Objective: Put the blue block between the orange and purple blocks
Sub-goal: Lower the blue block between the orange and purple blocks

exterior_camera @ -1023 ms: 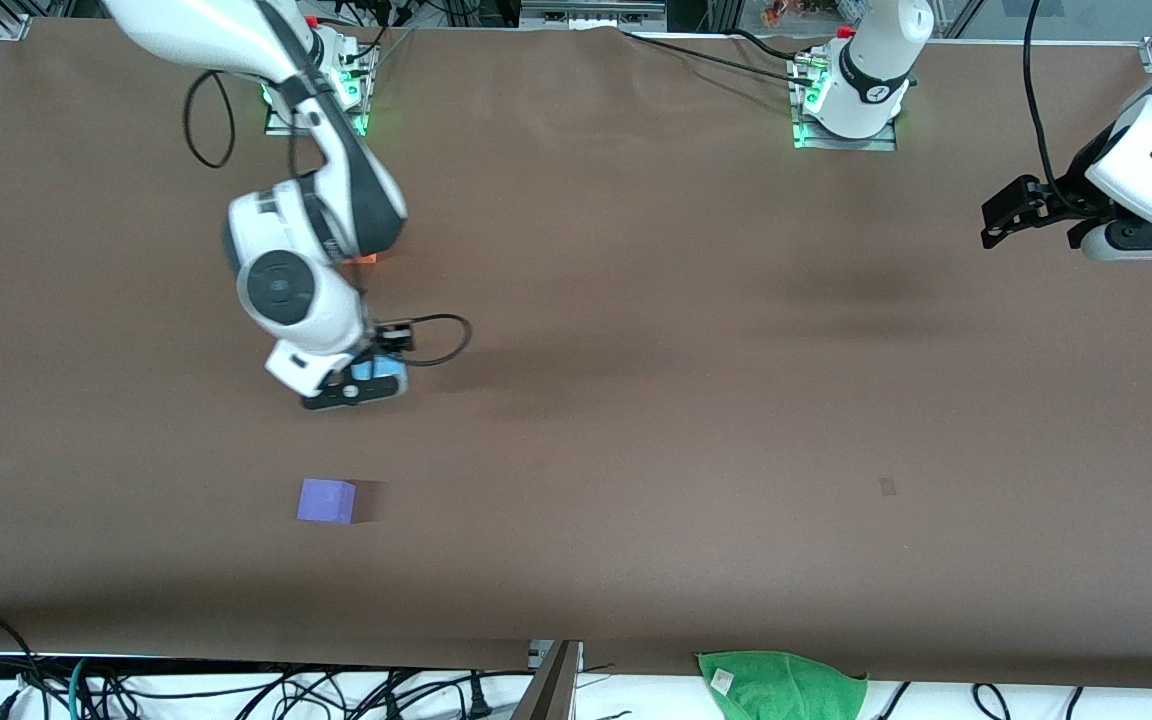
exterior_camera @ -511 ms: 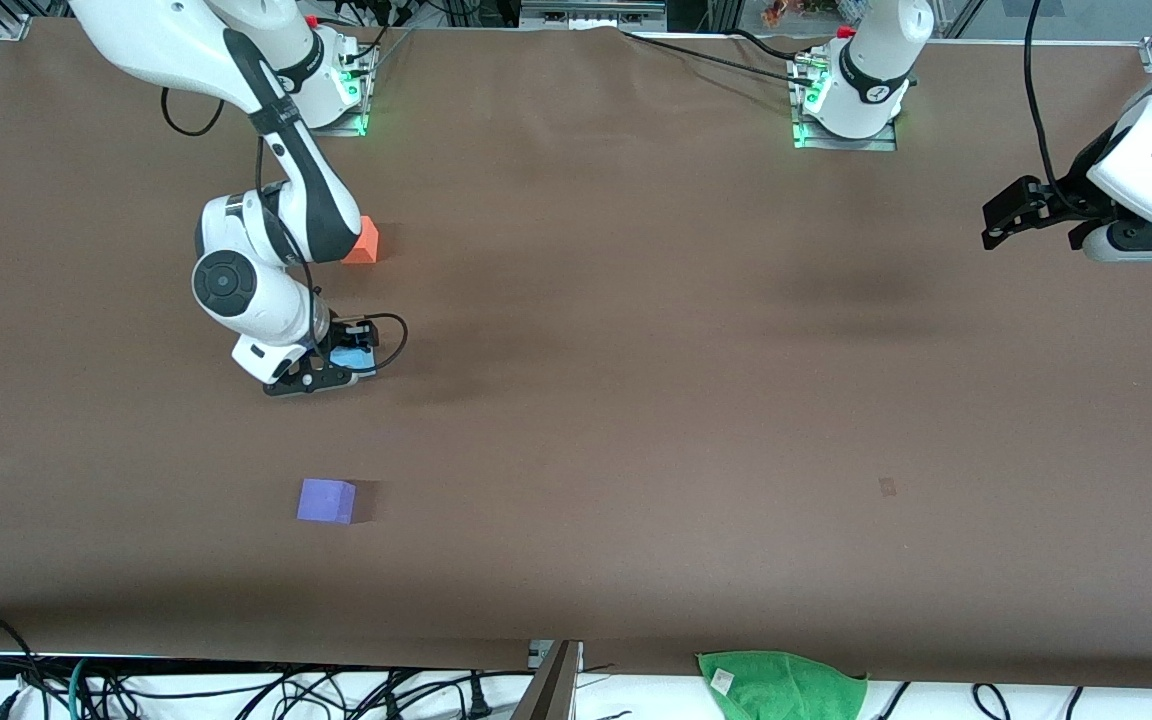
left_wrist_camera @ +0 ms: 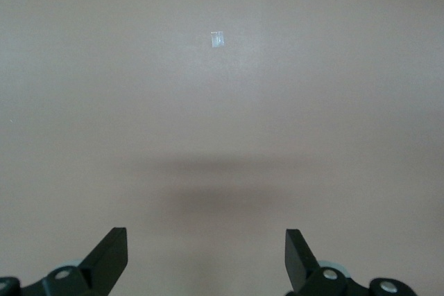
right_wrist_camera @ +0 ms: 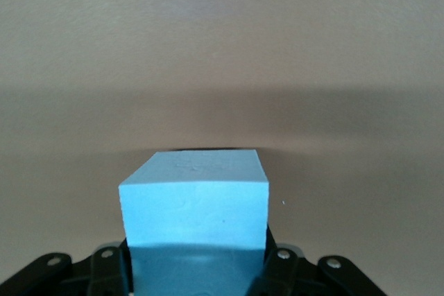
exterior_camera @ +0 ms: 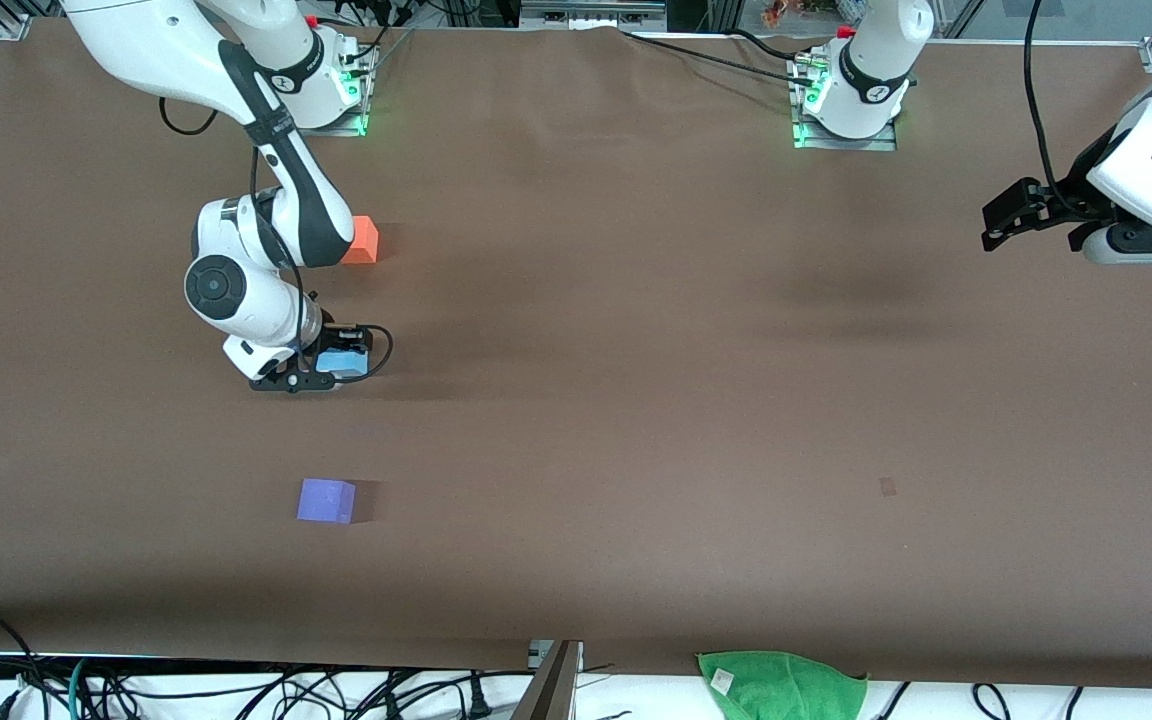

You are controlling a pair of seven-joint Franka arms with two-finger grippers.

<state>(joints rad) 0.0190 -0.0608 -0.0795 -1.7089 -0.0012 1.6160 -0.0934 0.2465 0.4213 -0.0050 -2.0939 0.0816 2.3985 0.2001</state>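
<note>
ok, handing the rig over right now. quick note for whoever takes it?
Right gripper: shut on the blue block, low over the table between the other two blocks.
Left gripper: open, holding nothing, waiting at the left arm's end.
Orange block: on the table, farther from the front camera.
Purple block: on the table, nearer.
Done: blue block picked and carried into the gap.
Left: set it down, release, withdraw.

I see a plain matte brown bench (exterior_camera: 636, 400). At left of the frame sit a bright orange block (exterior_camera: 364, 240) and, lower down, a violet-purple block (exterior_camera: 326, 500). Between them a light sky-blue block (exterior_camera: 343, 361) shows in the black right end effector (exterior_camera: 321, 370). The arms are white with black joints. A green cloth (exterior_camera: 781, 685) lies at the bottom edge.
</note>
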